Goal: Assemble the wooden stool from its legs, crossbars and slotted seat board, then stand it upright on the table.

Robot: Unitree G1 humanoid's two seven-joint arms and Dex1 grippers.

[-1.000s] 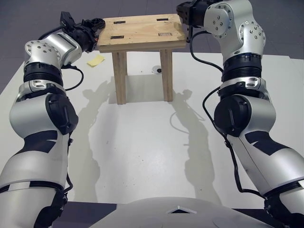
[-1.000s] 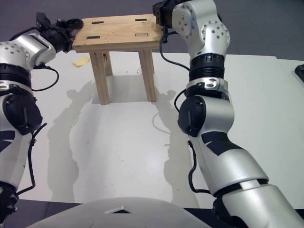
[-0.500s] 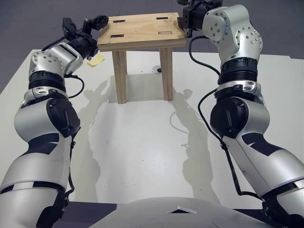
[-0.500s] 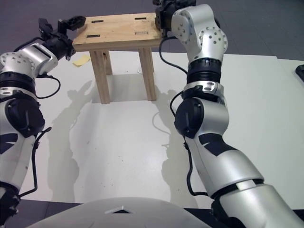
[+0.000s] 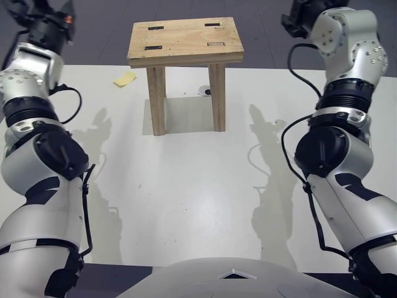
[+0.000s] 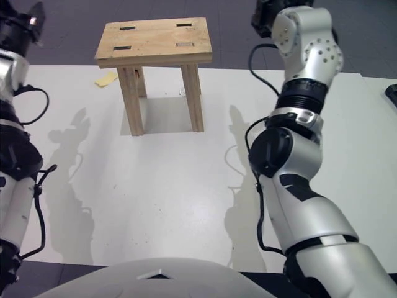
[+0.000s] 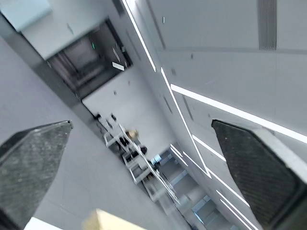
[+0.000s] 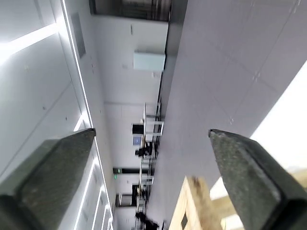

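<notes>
The left pincer (image 7: pixel 141 125) is spread wide, its two fingers (image 7: pixel 29 167) far apart with nothing between them. The right pincer (image 8: pixel 152 134) is equally wide open and empty. Both are held high, one to each side of the stool (image 5: pixel 184 38) and well apart from it, aimed out into the room rather than at the wood. This placement suggests that no support is being given and that the stool bears its own weight. The stool stands upright toward the far side of the surface (image 5: pixel 186 198), seat board on top, slots facing up, legs planted. Judged from this, assembly appears complete. A yellow note (image 5: pixel 125 78) lies near the stool on the robot's left.
</notes>
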